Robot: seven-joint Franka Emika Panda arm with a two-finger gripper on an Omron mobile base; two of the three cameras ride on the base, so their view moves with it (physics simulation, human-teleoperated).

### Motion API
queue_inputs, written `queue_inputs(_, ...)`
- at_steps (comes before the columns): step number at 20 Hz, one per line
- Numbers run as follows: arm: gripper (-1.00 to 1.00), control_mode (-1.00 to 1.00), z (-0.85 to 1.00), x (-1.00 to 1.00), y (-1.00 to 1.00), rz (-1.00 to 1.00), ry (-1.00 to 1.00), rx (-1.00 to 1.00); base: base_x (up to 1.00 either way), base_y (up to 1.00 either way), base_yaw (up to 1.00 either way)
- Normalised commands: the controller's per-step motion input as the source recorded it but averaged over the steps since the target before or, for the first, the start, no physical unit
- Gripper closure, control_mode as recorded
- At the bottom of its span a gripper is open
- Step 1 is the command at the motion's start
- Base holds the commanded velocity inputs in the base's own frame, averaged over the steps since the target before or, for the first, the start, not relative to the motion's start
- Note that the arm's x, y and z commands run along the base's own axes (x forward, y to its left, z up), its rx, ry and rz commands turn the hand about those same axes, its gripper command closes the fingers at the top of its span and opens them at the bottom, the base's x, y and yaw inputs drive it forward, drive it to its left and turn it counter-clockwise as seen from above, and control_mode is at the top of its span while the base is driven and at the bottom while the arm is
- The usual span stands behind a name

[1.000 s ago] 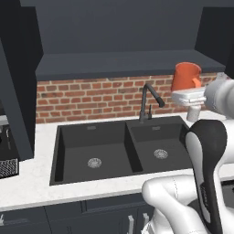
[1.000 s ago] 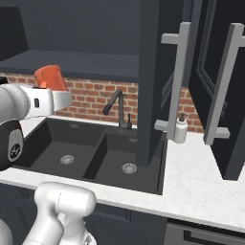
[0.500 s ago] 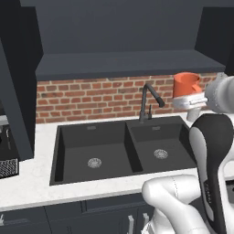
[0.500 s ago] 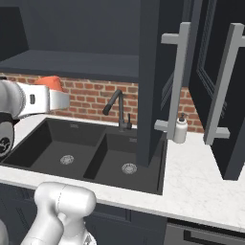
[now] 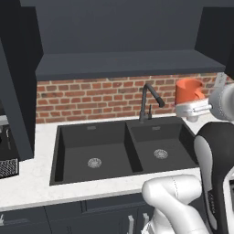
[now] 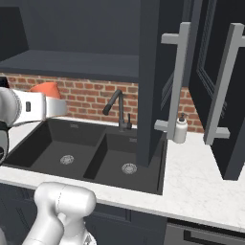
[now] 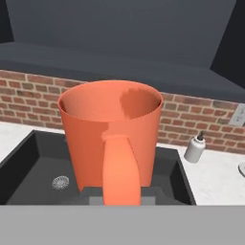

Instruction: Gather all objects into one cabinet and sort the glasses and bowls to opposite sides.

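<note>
Orange mug (image 5: 189, 90) is up in the air at the right side of the left base view, carried upright by the tool (image 5: 197, 108) above the right end of the black double sink (image 5: 123, 150). The tool is pressed together on the mug (its tips themselves are hidden under the mug). A dark tap (image 5: 149, 101) stands behind the sink, in front of the red brick wall (image 5: 91, 100), and the pale worktop (image 5: 32, 183) goes around the sink.

From the right base view, the mug (image 6: 46, 89) is partly hidden behind the white arm at the left edge, over the left part of the sink (image 6: 91, 155). To the right hangs the dark cabinet (image 6: 153, 72) with its doors open and long grey bar handles (image 6: 174, 86). A white soap bottle (image 6: 180, 129) stands on the worktop (image 6: 201, 182) just beside the lower end of one handle, near the brick wall.

Through the hand view, the mug (image 7: 112, 139) is very near, its handle turned to the camera and its open mouth up, empty inside. Behind it lies the sink basin with a round drain (image 7: 60, 182), and the soap bottle (image 7: 195, 148) stands on the worktop at the right, against the bricks.
</note>
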Motion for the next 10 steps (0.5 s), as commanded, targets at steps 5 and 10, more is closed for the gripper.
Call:
queue_inputs(5, 1.0, 1.0, -0.03, -0.06, 0.0, 0.0, 0.0, 0.0, -0.32, 0.0, 0.0)
queue_inputs(10, 1.0, 1.0, 0.0, 0.0, 0.0, 0.0, 0.0, 0.0, -0.89, 0.0, -0.04)
